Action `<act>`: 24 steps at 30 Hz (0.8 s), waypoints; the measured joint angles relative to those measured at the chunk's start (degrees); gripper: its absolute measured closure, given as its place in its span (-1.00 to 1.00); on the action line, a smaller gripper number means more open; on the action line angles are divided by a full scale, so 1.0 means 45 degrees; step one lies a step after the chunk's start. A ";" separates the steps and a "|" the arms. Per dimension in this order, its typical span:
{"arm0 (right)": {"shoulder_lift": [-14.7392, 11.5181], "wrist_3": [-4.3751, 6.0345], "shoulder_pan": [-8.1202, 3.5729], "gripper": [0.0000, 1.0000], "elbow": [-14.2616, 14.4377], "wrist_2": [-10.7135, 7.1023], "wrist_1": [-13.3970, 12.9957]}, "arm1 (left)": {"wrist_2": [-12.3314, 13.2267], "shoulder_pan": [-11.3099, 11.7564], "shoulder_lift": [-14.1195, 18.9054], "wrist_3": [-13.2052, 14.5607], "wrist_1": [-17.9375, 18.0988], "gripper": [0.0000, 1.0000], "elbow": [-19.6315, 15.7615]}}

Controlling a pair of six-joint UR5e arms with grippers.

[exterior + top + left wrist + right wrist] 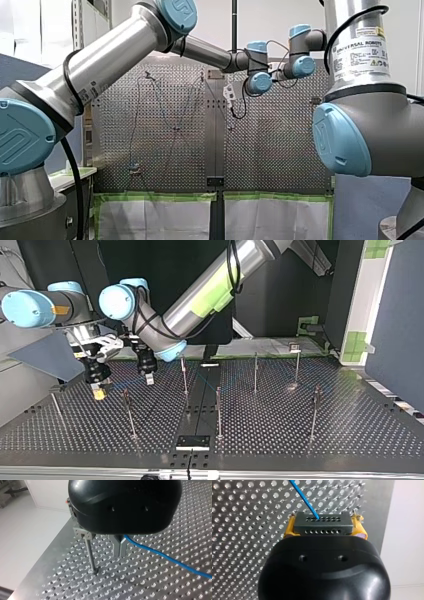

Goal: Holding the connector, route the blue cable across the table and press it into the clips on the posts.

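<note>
A broad perforated metal desk (350,440) fills the lower half of the top view, studded with thin upright posts (256,372) set well apart. The robot's left arm (215,285) enters at the upper right of that frame and reaches past the middle into the left half. The right arm (55,305) comes in at the upper left. Both end low over the desk at the frame's left, near each other but apart.

The right gripper (99,393), the further left of the two, has yellow pads pressed against the two ends of a dark grey block, the connector (322,524). The blue cable (303,497) leaves the connector's face and runs straight away from this gripper over the desk.

The left gripper (120,550) has its metal fingers closed together, pinching the blue cable near their roots just under the gripper body. From the pinch the cable runs off in one long, nearly straight line over the holes, to one side of the fingers. On the opposite side, just beside the fingers and not touching them, stands one post (90,555). A small square clip (82,533) sits at its head and appears higher than the pinched cable.

Judging from this, the left gripper is the nearer to that clip. The coming move likely calls for a short sideways and upward carry, with the cable's length lying across the clip. Whether the clip's slot faces the gripper cannot be told.
</note>
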 joint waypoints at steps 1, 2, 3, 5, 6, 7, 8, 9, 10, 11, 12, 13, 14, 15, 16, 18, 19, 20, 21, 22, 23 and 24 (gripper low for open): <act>-0.0059 0.0005 0.0007 1.00 0.0000 0.0001 -0.0009 | 0.0003 0.0042 0.0002 0.0006 0.0041 1.00 0.0000; -0.0106 0.0010 0.0010 1.00 -0.0001 0.0003 -0.0018 | 0.0005 0.0067 0.0002 0.0011 0.0067 1.00 0.0000; -0.0152 0.0020 0.0009 1.00 -0.0001 0.0003 -0.0031 | 0.0010 0.0087 0.0003 0.0019 0.0091 1.00 0.0003; -0.0239 0.0049 0.0013 1.00 -0.0002 0.0002 -0.0078 | 0.0022 0.0127 0.0004 0.0037 0.0151 1.00 0.0013; -0.0265 0.0060 0.0016 1.00 -0.0003 -0.0005 -0.0095 | 0.0026 0.0142 0.0005 0.0044 0.0181 1.00 0.0015; -0.0294 0.0070 0.0016 1.00 -0.0008 -0.0034 -0.0110 | 0.0029 0.0161 0.0005 0.0052 0.0223 1.00 0.0015; -0.0316 0.0071 0.0015 1.00 -0.0014 -0.0066 -0.0119 | 0.0030 0.0174 0.0006 0.0057 0.0263 1.00 0.0015; -0.0338 0.0072 0.0015 1.00 -0.0017 -0.0102 -0.0125 | 0.0034 0.0185 0.0006 0.0062 0.0315 1.00 0.0016; -0.0363 0.0072 0.0014 1.00 -0.0024 -0.0149 -0.0131 | 0.0045 0.0196 0.0006 0.0078 0.0403 1.00 0.0016; -0.0376 0.0075 0.0012 1.00 -0.0028 -0.0177 -0.0134 | 0.0066 0.0201 0.0006 0.0096 0.0483 1.00 0.0015; -0.0388 0.0080 0.0008 1.00 -0.0028 -0.0200 -0.0134 | 0.0099 0.0207 0.0006 0.0116 0.0576 1.00 0.0016; -0.0395 0.0085 -0.0009 1.00 -0.0028 -0.0220 -0.0140 | 0.0161 0.0213 0.0006 0.0140 0.0698 1.00 0.0016; -0.0398 0.0088 -0.0022 1.00 -0.0027 -0.0233 -0.0143 | 0.0216 0.0219 0.0006 0.0154 0.0787 1.00 0.0016; -0.0400 0.0089 -0.0032 1.00 -0.0025 -0.0247 -0.0148 | 0.0267 0.0228 0.0006 0.0169 0.0874 1.00 0.0017; -0.0401 0.0089 -0.0041 1.00 -0.0025 -0.0265 -0.0154 | 0.0336 0.0246 0.0005 0.0206 0.0989 1.00 0.0018; -0.0396 0.0093 -0.0046 1.00 -0.0025 -0.0305 -0.0179 | 0.0441 0.0294 0.0006 0.0300 0.1153 1.00 0.0019; -0.0394 0.0097 -0.0052 1.00 -0.0023 -0.0336 -0.0209 | 0.0525 0.0341 0.0006 0.0361 0.1274 1.00 0.0019; -0.0393 0.0098 -0.0059 1.00 -0.0022 -0.0356 -0.0231 | 0.0595 0.0379 0.0005 0.0398 0.1369 1.00 0.0019; -0.0391 0.0100 -0.0065 1.00 -0.0023 -0.0371 -0.0248 | 0.0672 0.0417 0.0005 0.0427 0.1459 1.00 0.0019; -0.0384 0.0105 -0.0077 1.00 -0.0022 -0.0383 -0.0280 | 0.0777 0.0467 0.0006 0.0459 0.1559 1.00 0.0019; -0.0373 0.0112 -0.0085 1.00 -0.0021 -0.0390 -0.0310 | 0.0857 0.0502 0.0006 0.0476 0.1616 1.00 0.0019; -0.0360 0.0126 -0.0095 1.00 -0.0021 -0.0394 -0.0339 | 0.0939 0.0535 0.0006 0.0491 0.1660 1.00 0.0019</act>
